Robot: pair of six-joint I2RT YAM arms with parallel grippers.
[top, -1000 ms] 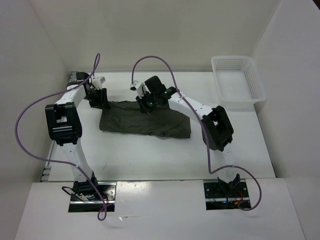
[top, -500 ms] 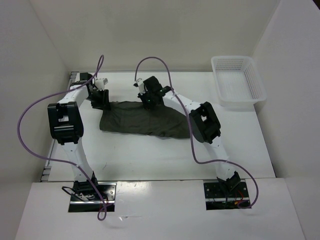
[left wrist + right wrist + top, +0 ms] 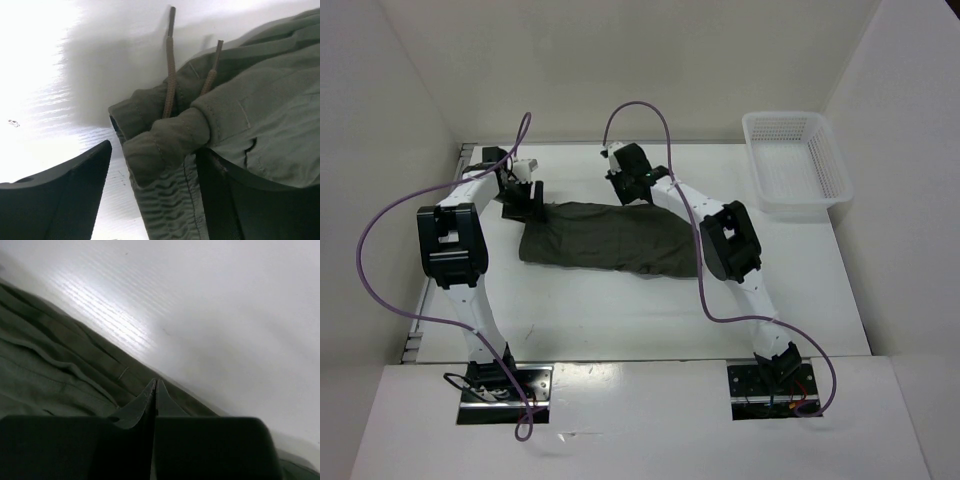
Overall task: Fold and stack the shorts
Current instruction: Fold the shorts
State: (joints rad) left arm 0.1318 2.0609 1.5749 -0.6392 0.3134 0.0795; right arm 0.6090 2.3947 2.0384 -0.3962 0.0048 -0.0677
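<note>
The dark olive shorts [image 3: 610, 240] lie folded in half lengthwise in the middle of the table. My left gripper [image 3: 520, 197] is at their far-left corner. In the left wrist view the left gripper [image 3: 155, 150] is open, its fingers on either side of the bunched, elastic waistband [image 3: 165, 145], with two brown drawstrings [image 3: 170, 65] lying beyond. My right gripper [image 3: 635, 190] is at the shorts' far edge. In the right wrist view the right gripper [image 3: 155, 381] is shut, fingers pressed together, just over the cloth's edge [image 3: 60, 365]. I see no cloth between them.
A white mesh basket [image 3: 790, 116] stands at the far right corner of the table. White walls enclose the table on the left, back and right. Purple cables loop above both arms.
My right gripper has moved from on top of the shorts toward the back, to their far edge. The left gripper has barely moved. The shorts' far edge lies flatter.
</note>
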